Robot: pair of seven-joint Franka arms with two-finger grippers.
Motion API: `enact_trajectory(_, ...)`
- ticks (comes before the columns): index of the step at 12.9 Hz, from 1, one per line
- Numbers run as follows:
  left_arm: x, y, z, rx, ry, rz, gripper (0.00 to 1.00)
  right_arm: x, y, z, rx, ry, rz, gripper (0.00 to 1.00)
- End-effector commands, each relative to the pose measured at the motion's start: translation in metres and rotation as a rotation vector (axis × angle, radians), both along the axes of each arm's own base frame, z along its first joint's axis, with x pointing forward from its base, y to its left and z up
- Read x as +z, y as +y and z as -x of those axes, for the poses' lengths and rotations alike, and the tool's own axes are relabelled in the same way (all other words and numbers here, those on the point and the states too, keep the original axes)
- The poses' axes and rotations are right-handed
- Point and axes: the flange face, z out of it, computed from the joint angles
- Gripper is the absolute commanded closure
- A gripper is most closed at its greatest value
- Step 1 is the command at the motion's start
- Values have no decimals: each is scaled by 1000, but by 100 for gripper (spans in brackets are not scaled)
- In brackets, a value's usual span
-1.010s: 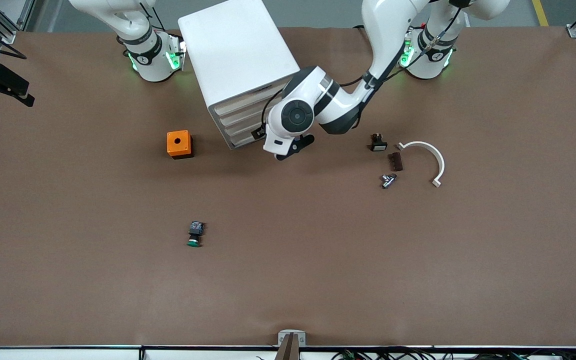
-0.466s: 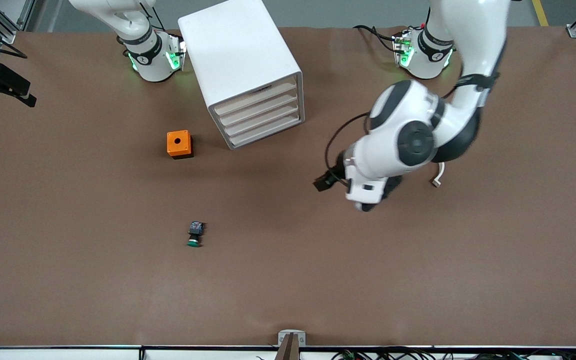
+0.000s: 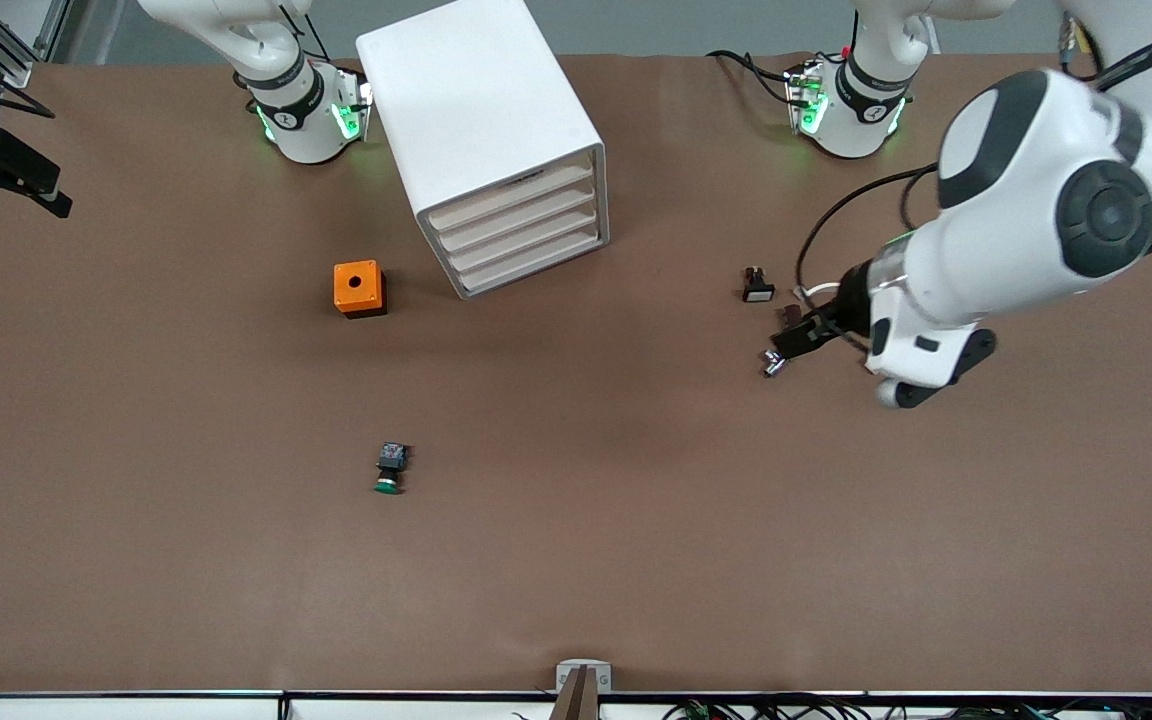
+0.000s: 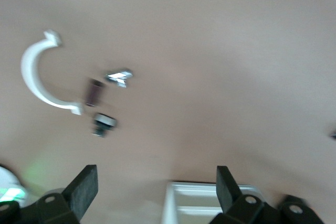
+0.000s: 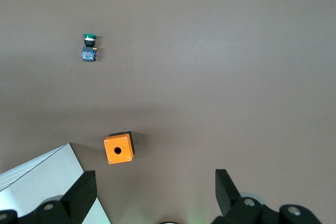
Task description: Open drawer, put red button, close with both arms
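Since the small black-bodied red button (image 3: 756, 285), set toward the left arm's end from the white plastic drawer cabinet (image 3: 496, 150), is judged light, stiff and slippery-capped, its blocky body is best pinched by the spread, empty left gripper (image 3: 794, 340) hung over the parts beside it, while the right gripper (image 5: 155, 192) is parked, likewise spread and empty, high above the table to the cabinet's side.

Left arm reached out from its base at the left arm's end of the table, elbow and forearm raised high, wrist bent down with the left gripper (image 4: 155, 190) up in the air over the table surface, fingers (image 4: 84, 188) spread wide and holding nothing. Right arm waited folded back at its base, its right gripper (image 5: 155, 192) raised and pointing down at the table, fingers (image 5: 227, 188) also spread wide and empty. In the front view the left gripper (image 3: 804, 335) showed as a dark tip below the white wrist.
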Motion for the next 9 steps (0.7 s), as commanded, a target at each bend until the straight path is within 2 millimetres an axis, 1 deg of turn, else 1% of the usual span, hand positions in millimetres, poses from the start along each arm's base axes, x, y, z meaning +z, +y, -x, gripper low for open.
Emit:
enact_trajectory(1,20,48,9,-94,-1,-25,1,3,-9,8,31,-14,-16,0)
enact_trajectory(2,23,72,7,-117,2,-19,1,3,-12,9,25,-12,-17,0)
enact_trajectory(3,30,86,10,-155,-2,-28,1,3,-11,9,26,-12,-17,0)
enact_trajectory(5,38,101,20,-237,-2,-53,1,3,-12,9,25,-14,-17,0)
enact_trajectory(7,36,119,26,-270,2,-69,1,2,-12,8,24,-12,-17,0)
enact_trajectory(9,38,138,38,-310,3,-62,1,2,-12,9,22,-8,-17,0)
